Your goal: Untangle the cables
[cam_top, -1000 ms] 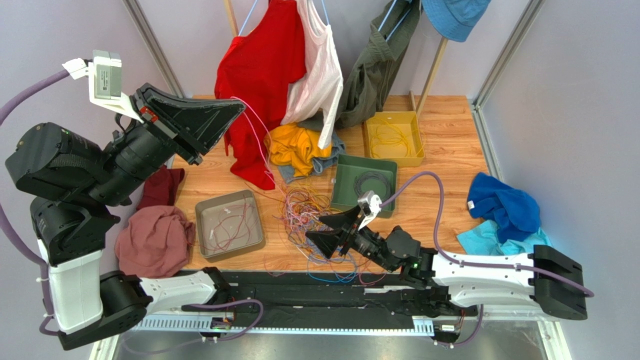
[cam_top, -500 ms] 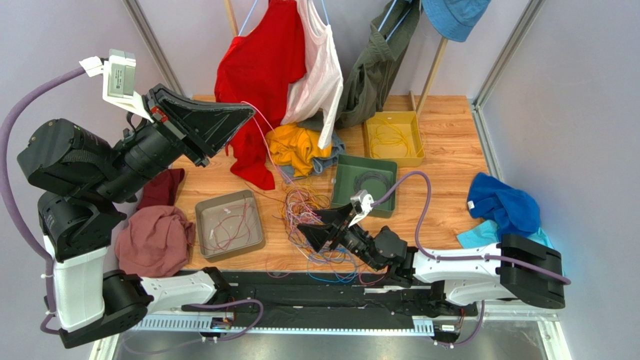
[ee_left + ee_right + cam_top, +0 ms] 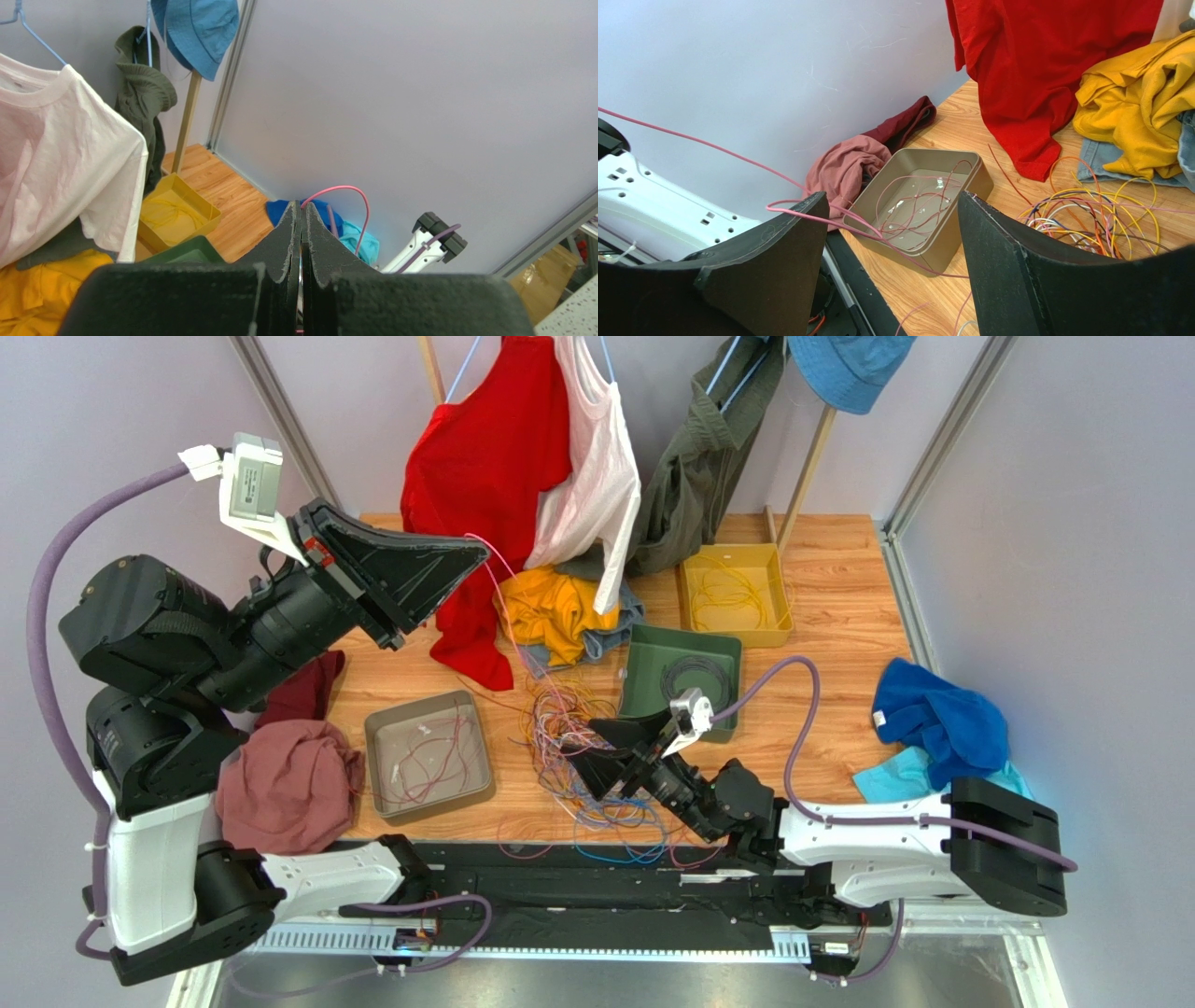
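While the right gripper [image 3: 601,760] is hanging low by the worktop's [image 3: 828,602] near edge, its jaws are standing wide apart above the near side of the cables [image 3: 561,721]. These are lying in a loose, many-coloured tangle about midway along that edge. Just left of the tangle, a tan tray [image 3: 428,700] is holding a few pink strands. A green tray [image 3: 680,637] with a dark coil [image 3: 687,676] inside is sitting just beyond the tangle to the right. Farther back, the left gripper [image 3: 481,555] is hanging high over the worktop's far left part, its jaws pressed together and pinching a pink cable [image 3: 508,616]. That cable is running from the tips down into the tangle. A yellow tray [image 3: 730,550] holding yellow strands is resting near the far edge. A red shirt [image 3: 484,462] and a white shirt [image 3: 596,476] are hanging at that edge, above a crumpled yellow garment [image 3: 554,613].
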